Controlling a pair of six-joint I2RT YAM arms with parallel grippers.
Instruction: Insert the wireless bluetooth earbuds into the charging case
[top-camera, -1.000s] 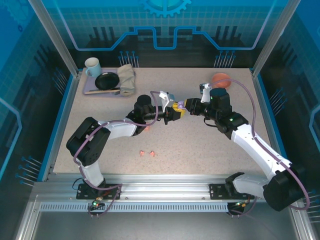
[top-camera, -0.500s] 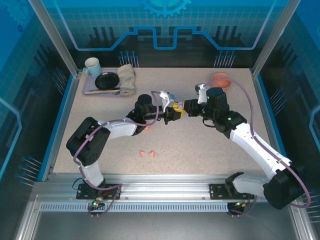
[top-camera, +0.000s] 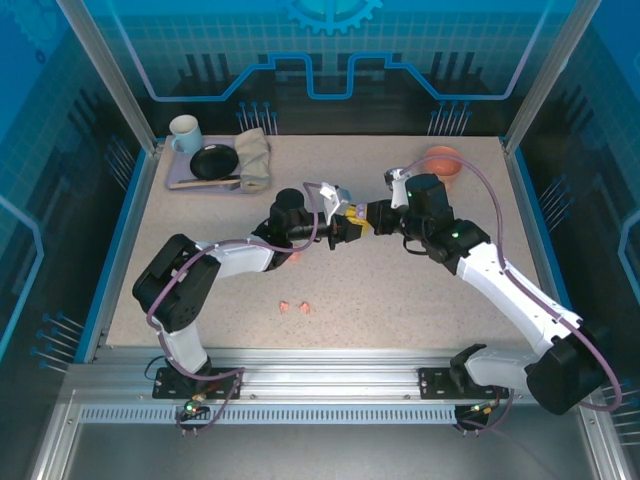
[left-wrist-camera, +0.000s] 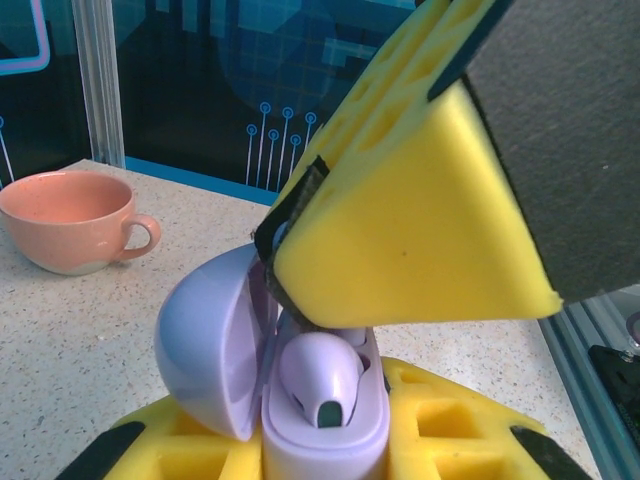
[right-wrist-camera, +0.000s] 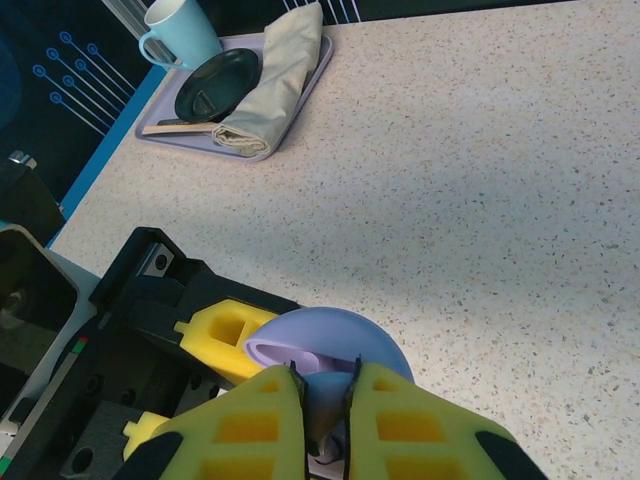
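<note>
Right gripper (top-camera: 368, 218) nudged closer, left gripper (top-camera: 349, 227) unchanged (gripping lilac case (left-wrist-camera: 322, 440))

The right gripper (right-wrist-camera: 326, 395) has two yellow fingers (right-wrist-camera: 250, 420) pinched on a small purple bud (right-wrist-camera: 325, 412) over the open purple case (right-wrist-camera: 330, 335). A tray (right-wrist-camera: 165, 135) sits far back on the table (right-wrist-camera: 480, 150)

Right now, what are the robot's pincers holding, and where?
The left pincer grips the open lilac case by its base; the right pincer seems to pinch a lilac bud over it.
</note>
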